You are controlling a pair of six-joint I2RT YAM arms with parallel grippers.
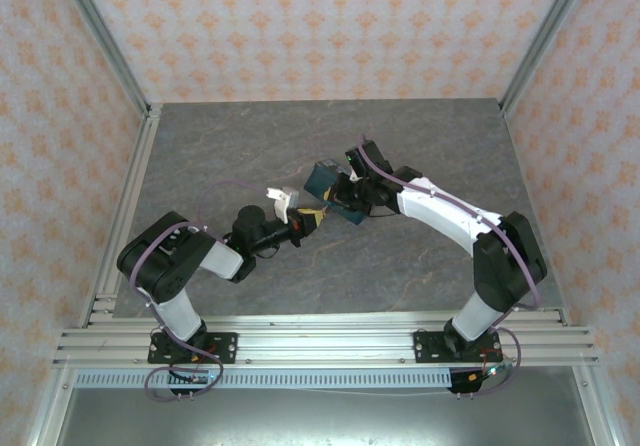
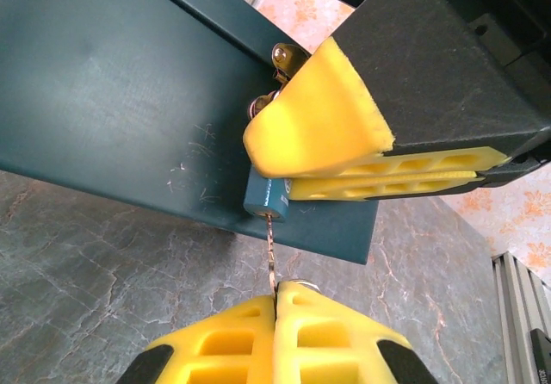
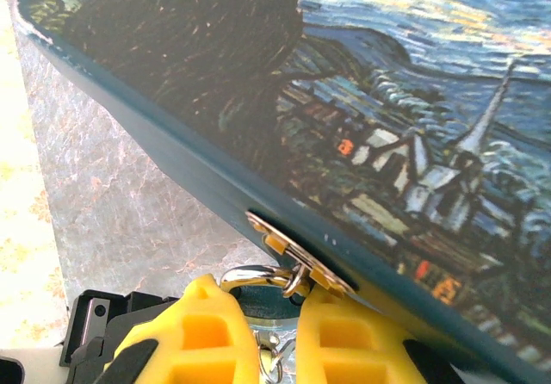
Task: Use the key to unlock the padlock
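Surface, top view: grey stone-patterned table [image 1: 200, 156], patterned walls [image 1: 300, 26] around it. A dark box [image 1: 322, 176] is at centre, with the left gripper [image 1: 312, 218] and right gripper [image 1: 345, 198] met at its near side.
Left wrist view: left fingers are pressed together on the key [image 2: 272, 250]. Its tip is at the underside of the blue padlock [image 2: 263, 199], which hangs on the box wall and is clamped by the right fingers.
Right wrist view: painted lid [image 3: 387, 100] is down and the hasp [image 3: 297, 259] is fastened. Contents are hidden.

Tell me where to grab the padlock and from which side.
Grip the padlock across its body's flat faces, crosswise to the key, as the right gripper does. Its shackle hangs in the hasp of the box and the key fills its bottom end, leaving only the faces free.
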